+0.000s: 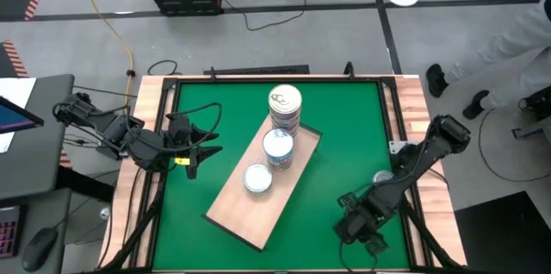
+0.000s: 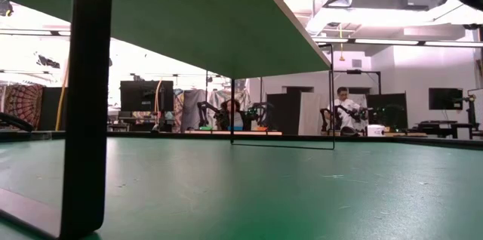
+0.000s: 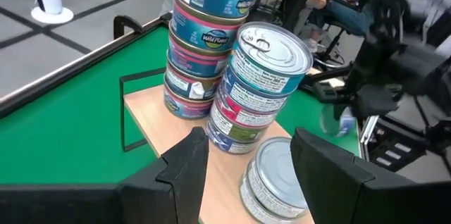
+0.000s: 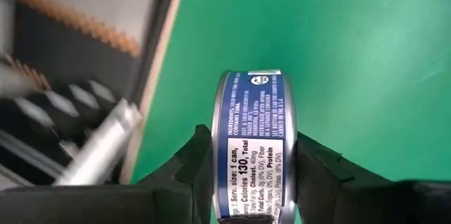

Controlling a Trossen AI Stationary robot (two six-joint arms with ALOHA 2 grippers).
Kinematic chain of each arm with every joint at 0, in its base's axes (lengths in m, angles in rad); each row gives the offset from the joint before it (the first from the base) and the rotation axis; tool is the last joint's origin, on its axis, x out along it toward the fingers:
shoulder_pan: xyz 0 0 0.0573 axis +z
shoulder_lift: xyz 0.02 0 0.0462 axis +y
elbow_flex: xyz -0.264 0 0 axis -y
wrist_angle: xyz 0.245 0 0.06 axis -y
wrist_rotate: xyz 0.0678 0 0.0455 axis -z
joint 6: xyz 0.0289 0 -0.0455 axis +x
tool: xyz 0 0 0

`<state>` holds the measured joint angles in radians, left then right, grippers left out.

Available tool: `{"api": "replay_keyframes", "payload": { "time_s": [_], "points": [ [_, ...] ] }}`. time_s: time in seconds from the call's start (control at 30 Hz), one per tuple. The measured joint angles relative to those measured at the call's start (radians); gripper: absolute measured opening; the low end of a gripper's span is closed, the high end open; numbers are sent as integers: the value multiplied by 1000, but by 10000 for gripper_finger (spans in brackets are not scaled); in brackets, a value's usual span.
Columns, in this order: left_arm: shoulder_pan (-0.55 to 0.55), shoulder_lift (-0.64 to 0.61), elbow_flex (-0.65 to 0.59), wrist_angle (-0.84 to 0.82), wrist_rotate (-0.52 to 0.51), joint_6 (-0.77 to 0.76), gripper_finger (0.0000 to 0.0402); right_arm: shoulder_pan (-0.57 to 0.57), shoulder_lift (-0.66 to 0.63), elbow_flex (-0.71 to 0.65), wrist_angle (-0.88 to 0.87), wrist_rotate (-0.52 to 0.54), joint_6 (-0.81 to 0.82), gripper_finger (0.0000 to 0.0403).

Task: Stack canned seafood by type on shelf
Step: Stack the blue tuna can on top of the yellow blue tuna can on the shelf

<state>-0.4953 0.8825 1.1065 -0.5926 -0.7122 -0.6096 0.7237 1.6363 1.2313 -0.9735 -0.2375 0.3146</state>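
Right of the shelf, near the table's front corner, the right gripper pinches a blue-labelled tin on its edge; left of the shelf, the left gripper hangs part-open, empty; three stacks of tins sit on the shelf.

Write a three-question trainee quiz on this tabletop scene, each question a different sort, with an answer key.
1. True or false: the left gripper holds a tin.
2. How many stacks of tins stand on the wooden shelf? A) one B) three C) five
3. Fill in: the blue-labelled tin between the right gripper's fingers sits over the ____ table, off the shelf.

Key:
1. False. Its fingers are apart with nothing between them, and it points toward the shelf.
2. B. The tallest stack is at the far end, the middle stack next and the lowest stack nearest.
3. Green.
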Motion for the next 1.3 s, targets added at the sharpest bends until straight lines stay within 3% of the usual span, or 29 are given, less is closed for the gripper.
{"api": "replay_keyframes", "payload": {
  "time_s": [0.23,0.4,0.53,0.83,1.07,1.3],
  "points": [
    [0,0,0,6,48,152,192,-128,-19,162,142,0,244,167],
    [0,0,0,6,128,298,192,-251,-83,138,455,4,420,167],
    [0,0,0,6,185,426,192,-326,-102,133,604,48,544,167],
    [0,-19,0,16,156,622,192,-366,-119,133,867,165,809,173],
    [0,-20,0,40,70,732,192,-353,-148,133,910,309,930,173],
    [0,-19,0,96,72,756,192,-364,-281,133,712,475,945,173]
  ]
}}
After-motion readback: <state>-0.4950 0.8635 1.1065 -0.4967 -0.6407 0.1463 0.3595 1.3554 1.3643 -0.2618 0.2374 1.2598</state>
